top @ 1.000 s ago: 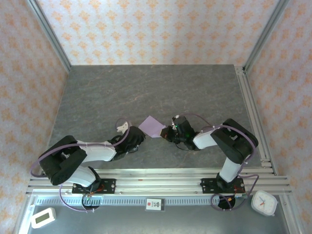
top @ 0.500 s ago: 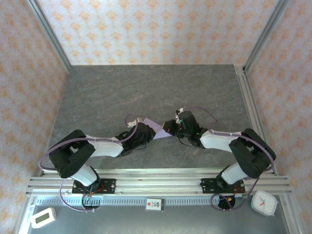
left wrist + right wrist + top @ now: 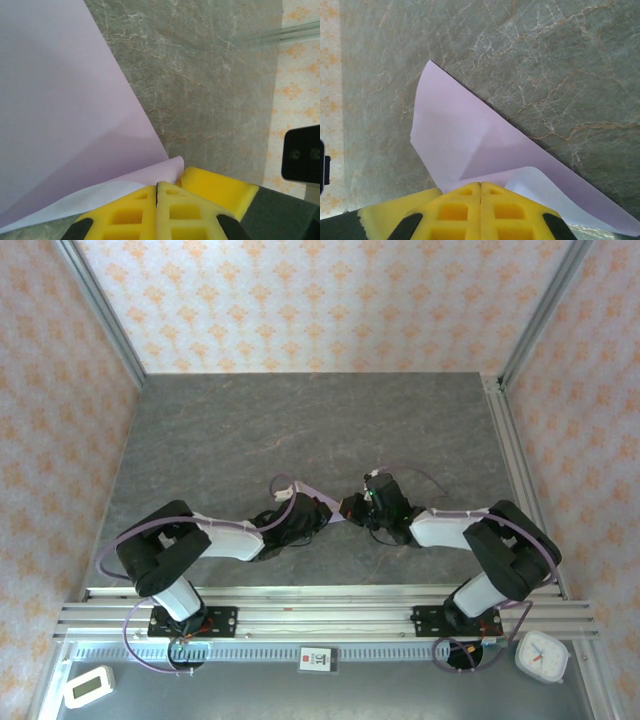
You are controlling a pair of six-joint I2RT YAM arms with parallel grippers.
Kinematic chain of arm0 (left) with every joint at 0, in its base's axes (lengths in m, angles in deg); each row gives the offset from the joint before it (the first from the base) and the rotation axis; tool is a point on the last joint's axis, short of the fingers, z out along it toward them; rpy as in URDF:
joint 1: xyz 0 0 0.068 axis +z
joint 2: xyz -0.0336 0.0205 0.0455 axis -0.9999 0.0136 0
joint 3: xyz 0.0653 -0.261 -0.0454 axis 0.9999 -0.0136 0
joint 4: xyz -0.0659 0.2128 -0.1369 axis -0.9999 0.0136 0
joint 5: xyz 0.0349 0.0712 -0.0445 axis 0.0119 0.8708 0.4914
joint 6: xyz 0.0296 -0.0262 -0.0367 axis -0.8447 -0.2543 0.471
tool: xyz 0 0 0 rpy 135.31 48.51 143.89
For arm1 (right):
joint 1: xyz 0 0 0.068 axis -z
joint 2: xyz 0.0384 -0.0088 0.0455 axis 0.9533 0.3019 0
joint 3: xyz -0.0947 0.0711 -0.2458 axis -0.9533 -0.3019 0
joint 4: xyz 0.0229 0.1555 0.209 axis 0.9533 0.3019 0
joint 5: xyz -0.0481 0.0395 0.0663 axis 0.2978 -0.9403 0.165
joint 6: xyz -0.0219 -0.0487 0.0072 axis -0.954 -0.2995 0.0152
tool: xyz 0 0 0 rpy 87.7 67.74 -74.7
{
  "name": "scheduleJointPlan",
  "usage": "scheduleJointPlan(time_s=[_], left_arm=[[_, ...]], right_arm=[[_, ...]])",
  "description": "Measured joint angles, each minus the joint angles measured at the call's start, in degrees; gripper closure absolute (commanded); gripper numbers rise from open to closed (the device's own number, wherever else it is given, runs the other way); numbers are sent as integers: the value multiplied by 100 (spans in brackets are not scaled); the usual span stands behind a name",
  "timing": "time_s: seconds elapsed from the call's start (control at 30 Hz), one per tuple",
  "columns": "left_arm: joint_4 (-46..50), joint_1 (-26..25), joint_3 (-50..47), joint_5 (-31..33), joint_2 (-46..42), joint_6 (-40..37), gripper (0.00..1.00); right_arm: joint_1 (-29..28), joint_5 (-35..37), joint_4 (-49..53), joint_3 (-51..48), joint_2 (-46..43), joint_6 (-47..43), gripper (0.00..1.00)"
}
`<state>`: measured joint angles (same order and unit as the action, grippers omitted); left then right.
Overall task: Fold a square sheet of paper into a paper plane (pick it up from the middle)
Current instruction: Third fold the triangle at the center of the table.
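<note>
Lilac paper, and hardly a plane yet: the square sheet of paper (image 3: 60, 100) lay on the grey table (image 3: 210, 75) with an arm reaching in to it from either side. As far as I could judge, the task was at its very start. One edge of the sheet was lifted and curled over so the white underside showed, and a soft crease ran across it, but I saw no crisp fold, no nose, no wings. Nearly all of the folding was left to do.

At the sheet's curled corner the left gripper (image 3: 156, 185) had its yellow fingers pressed flat together, tips right against the paper. Right beside it the right gripper (image 3: 480, 185) was likewise pressed together, its tips meeting the raised flap. Either may have been nipping the paper's edge, though from those close views I could not be sure
</note>
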<state>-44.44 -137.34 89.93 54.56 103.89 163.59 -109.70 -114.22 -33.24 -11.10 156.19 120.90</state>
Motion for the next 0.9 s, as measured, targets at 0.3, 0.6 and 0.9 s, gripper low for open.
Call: scheduleJointPlan(time_s=[0.3,0.6,0.9], left_arm=[[-55,13,-37,63,337,-2,100],[-140,17,-166,96,365,-2,100],[-225,26,-236,166,376,0,100]], right_arm=[[0,-48,-111,-129,-61,2,100],[0,2,-120,-326,-623,7,100],[-254,0,-363,-208,190,142,100]])
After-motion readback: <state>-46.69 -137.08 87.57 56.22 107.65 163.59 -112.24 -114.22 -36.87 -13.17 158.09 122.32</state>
